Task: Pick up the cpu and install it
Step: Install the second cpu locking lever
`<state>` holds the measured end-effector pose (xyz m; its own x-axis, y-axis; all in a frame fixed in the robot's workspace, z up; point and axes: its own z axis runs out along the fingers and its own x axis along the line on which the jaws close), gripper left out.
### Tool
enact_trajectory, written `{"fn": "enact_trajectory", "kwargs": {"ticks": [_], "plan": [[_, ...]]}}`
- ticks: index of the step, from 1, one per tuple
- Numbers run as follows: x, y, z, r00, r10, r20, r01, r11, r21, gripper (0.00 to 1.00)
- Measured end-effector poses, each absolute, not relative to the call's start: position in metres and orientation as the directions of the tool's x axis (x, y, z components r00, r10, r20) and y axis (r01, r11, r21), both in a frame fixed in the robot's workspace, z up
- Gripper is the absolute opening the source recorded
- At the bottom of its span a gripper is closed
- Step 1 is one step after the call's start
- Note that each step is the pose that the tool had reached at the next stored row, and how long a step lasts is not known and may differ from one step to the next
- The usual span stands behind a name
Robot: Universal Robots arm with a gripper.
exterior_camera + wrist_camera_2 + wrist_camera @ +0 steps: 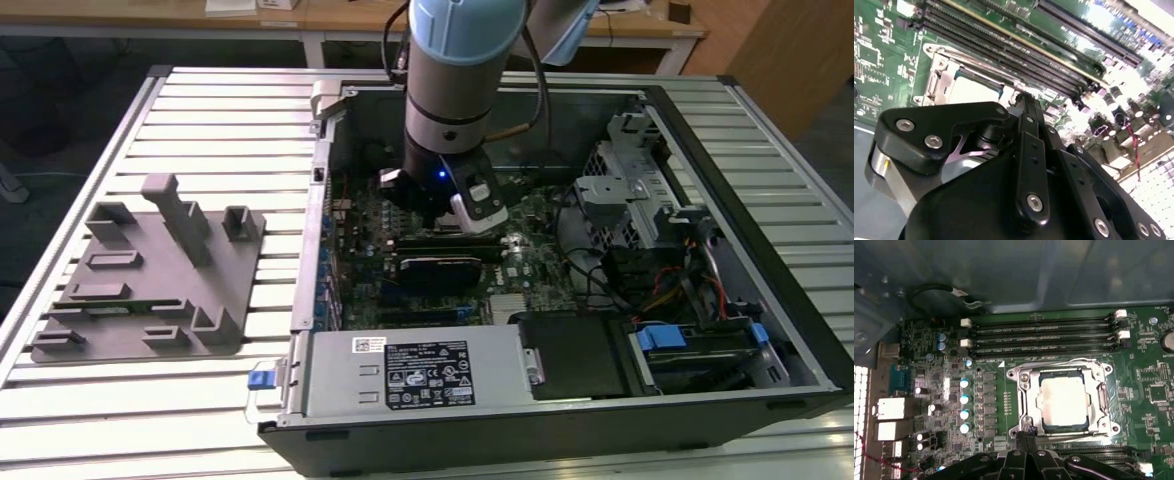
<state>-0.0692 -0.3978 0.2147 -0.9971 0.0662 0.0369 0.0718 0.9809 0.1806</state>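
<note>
The arm (454, 70) comes straight down from above into the open computer case (694, 130), its wrist upright and the gripper (447, 205) low over the green motherboard (534, 265), near the middle of the case. Off to the exterior view's left, on the slatted metal table (200, 110), sits a grey tray (147, 290) with upright grey blocks on it, well apart from the arm. In the first wrist view the cpu (1064, 400) lies flat in the metal socket frame (1104, 400) on the board, its silver top facing up, with rows of long memory slots (1044, 337) running beside the socket. The gripper (1025, 432) hangs just at the edge of that socket frame, beside the cpu rather than over its centre, and the two slim black fingertips (1022, 436) look pressed together with nothing between them. The second wrist view shows the same: the black fingers (1028, 115) drawn to a narrow point beside the pale top of the cpu (971, 87), apart from it and holding nothing.
</note>
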Motion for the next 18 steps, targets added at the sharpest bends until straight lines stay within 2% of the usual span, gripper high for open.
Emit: {"fn": "enact_trajectory", "kwargs": {"ticks": [10,18], "plan": [[-0.061,-0.388,0.215,-0.996,0.082,0.035,0.086,0.985,0.152,0.11],[-0.051,-0.381,0.215,-0.996,0.088,0.034,0.092,0.985,0.146,0.11]]}}
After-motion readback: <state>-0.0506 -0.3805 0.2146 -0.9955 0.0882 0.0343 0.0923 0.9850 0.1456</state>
